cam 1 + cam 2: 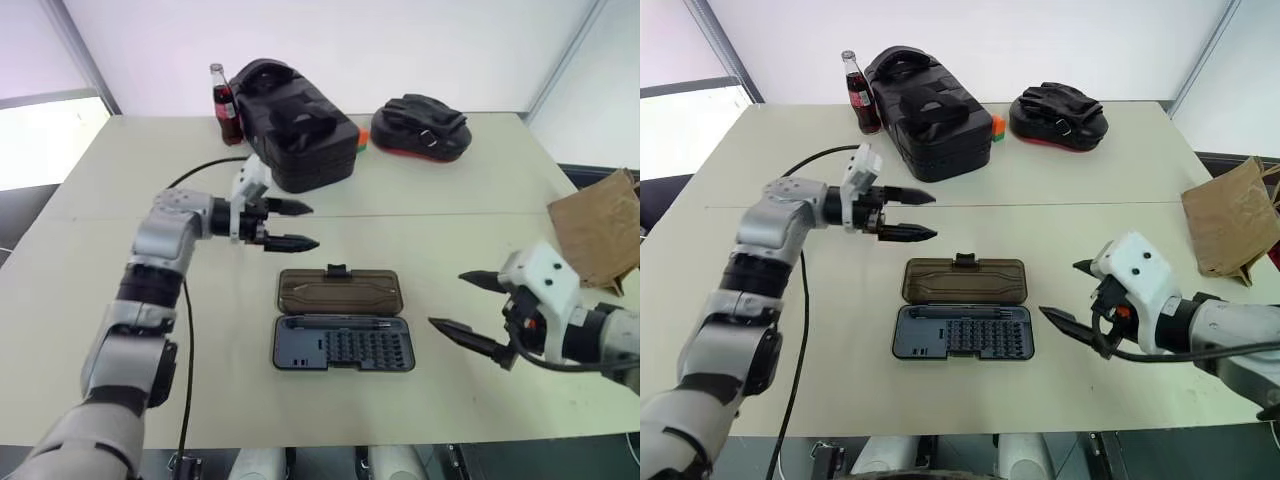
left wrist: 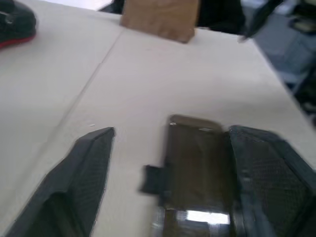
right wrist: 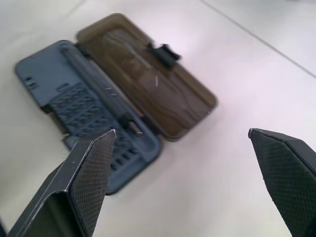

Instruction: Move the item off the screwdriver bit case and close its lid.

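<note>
The screwdriver bit case [image 1: 344, 348] lies open in the middle of the table, its dark base nearest me with the bits in rows. Its brown see-through lid [image 1: 339, 292] lies flat behind the base, latch [image 1: 337, 270] pointing away. Nothing rests on the case. My left gripper [image 1: 312, 225] hovers open just beyond the lid's left corner, fingers pointing right, holding nothing. My right gripper [image 1: 447, 299] stands open to the right of the case, fingers pointing left toward it, also holding nothing. The right wrist view shows the base [image 3: 94, 103] and lid [image 3: 148, 84] at the upper left, partly behind the left finger.
A black tool bag [image 1: 295, 125] and a cola bottle [image 1: 226, 105] stand at the back left, close behind my left gripper. A black and red pouch [image 1: 420, 128] sits at the back middle. A brown paper bag [image 1: 598, 232] lies at the right edge.
</note>
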`<state>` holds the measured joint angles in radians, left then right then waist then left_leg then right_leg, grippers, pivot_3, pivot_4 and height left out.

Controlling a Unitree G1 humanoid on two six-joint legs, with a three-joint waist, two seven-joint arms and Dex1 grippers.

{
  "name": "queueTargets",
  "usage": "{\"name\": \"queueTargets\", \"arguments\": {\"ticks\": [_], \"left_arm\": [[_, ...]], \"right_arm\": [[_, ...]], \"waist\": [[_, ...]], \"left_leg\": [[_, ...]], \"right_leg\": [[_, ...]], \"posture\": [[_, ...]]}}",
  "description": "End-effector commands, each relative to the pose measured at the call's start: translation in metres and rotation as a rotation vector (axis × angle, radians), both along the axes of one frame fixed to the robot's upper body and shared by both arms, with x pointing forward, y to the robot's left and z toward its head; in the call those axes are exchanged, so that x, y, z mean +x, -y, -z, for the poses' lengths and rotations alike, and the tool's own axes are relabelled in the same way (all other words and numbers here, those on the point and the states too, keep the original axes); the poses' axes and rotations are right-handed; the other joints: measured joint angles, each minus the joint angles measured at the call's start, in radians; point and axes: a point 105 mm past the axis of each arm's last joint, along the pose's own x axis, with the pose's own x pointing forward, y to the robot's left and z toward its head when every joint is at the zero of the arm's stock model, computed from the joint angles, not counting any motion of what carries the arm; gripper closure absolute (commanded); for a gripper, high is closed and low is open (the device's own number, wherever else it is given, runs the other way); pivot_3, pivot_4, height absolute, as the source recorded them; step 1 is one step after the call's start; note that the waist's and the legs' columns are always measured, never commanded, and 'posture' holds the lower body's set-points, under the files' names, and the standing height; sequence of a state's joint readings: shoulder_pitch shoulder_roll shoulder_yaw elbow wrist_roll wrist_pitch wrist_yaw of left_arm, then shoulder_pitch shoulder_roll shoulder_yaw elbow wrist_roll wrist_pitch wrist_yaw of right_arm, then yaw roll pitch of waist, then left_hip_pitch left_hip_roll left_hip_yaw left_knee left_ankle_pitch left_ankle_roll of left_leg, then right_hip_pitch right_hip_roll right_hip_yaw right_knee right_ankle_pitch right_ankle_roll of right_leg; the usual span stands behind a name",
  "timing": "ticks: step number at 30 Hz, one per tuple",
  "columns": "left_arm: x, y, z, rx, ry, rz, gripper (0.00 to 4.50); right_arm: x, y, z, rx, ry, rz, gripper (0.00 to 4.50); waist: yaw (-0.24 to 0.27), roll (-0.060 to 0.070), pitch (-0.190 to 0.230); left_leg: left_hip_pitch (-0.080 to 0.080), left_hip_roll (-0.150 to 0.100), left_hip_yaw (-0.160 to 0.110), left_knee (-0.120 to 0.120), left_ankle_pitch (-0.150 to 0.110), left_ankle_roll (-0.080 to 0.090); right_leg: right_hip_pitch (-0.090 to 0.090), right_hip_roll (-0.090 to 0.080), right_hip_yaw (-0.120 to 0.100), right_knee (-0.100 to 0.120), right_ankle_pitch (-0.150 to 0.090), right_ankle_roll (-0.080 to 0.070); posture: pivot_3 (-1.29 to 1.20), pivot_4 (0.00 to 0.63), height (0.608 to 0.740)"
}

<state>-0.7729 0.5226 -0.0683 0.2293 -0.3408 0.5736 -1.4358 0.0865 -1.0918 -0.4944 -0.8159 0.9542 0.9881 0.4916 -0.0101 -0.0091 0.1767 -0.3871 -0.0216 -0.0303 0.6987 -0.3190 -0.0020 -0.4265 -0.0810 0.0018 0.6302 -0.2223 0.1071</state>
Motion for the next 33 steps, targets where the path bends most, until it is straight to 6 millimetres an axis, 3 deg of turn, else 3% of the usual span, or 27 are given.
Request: {"name": "queueTargets", "arguments": {"ticks": [1,5,6,20,27,33], "left_arm": [[-0.034,0.001,-0.001,0.077,0.013,0.091,2.34],[-0.061,-0.004,0.024,0.216,0.053,0.139,4.38],[-0.065,-0.005,0.032,0.254,0.067,0.149,4.45],[-0.089,-0.003,0.097,0.455,0.149,0.203,4.45],[-0.094,0.000,0.113,0.471,0.116,0.165,4.45],[-0.099,-0.001,0.119,0.466,0.089,0.132,4.45]], "right_arm": [[0.014,0.003,-0.010,-0.024,0.058,-0.014,0.00],[0.036,0.004,-0.011,-0.030,0.086,-0.022,0.00],[0.041,0.003,-0.010,-0.030,0.090,-0.024,0.00],[0.096,-0.021,0.024,-0.082,0.024,-0.140,0.00],[0.101,-0.029,0.040,-0.128,-0.039,-0.208,0.00],[0.122,-0.039,0.043,-0.163,-0.051,-0.229,0.00]], "waist": [[-0.004,0.000,0.000],[-0.002,0.000,0.000],[-0.002,0.001,0.000],[-0.001,0.001,0.001],[-0.001,0.002,0.000],[-0.004,0.003,0.000]], "left_leg": [[0.000,0.000,0.000,0.000,0.000,0.000],[0.001,0.001,0.001,0.000,0.000,0.000],[0.001,0.001,0.001,0.000,0.000,0.000],[0.000,0.000,0.002,0.000,0.000,0.000],[0.000,0.000,0.002,0.000,0.000,0.000],[0.004,0.000,0.002,-0.001,0.000,0.000]], "right_leg": [[0.000,0.000,0.000,0.000,0.000,0.000],[0.000,0.000,0.001,0.000,0.000,-0.001],[0.000,0.000,0.001,0.000,0.000,-0.001],[-0.001,0.000,0.001,-0.001,-0.002,-0.003],[-0.001,-0.001,0.001,-0.001,-0.002,-0.003],[0.001,0.000,0.001,0.000,-0.002,-0.003]], "posture": [[0.00,0.150,0.740],[0.00,0.150,0.740],[0.00,0.150,0.740],[0.00,0.150,0.740],[0.00,0.150,0.740],[0.00,0.150,0.740]]}}
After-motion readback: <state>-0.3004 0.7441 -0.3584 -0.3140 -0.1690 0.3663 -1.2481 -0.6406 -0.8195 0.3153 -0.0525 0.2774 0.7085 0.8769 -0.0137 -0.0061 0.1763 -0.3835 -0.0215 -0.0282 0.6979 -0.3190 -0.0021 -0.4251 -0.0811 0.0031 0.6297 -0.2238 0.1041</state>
